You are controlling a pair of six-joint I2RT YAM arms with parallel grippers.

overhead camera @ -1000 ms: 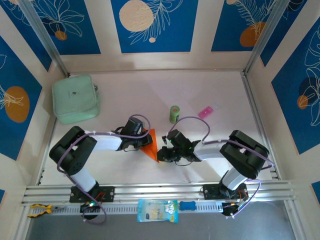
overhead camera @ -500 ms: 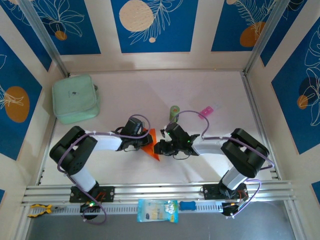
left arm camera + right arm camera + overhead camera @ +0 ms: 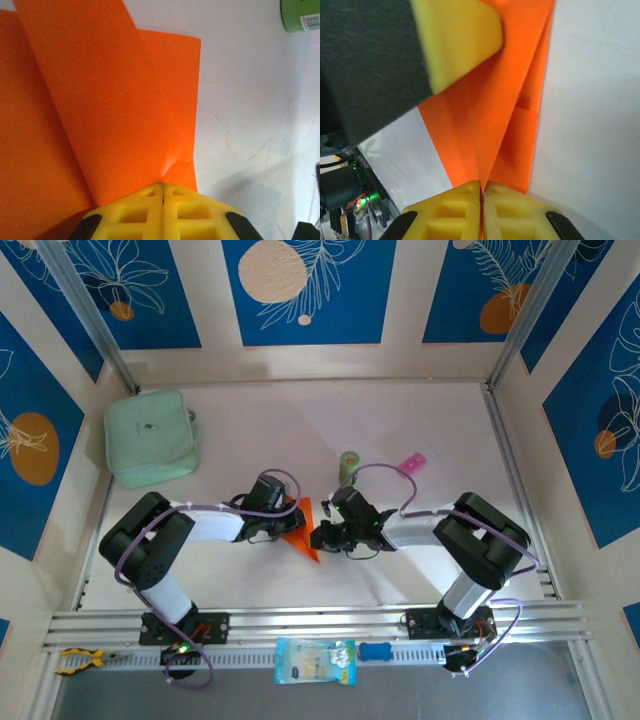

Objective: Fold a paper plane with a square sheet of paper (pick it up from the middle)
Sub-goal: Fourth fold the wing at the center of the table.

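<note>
Orange paper (image 3: 303, 525) pinched by left tool (image 3: 163, 186) and right tool (image 3: 481, 184); green can (image 3: 348, 465) near, pink packet (image 3: 412, 461) farther.

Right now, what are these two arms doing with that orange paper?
They are folding the orange paper into a plane. The left claw is shut on one edge; the right claw pinches a creased fold from the opposite side. It is layered and pointed, but not a finished dart yet.
</note>
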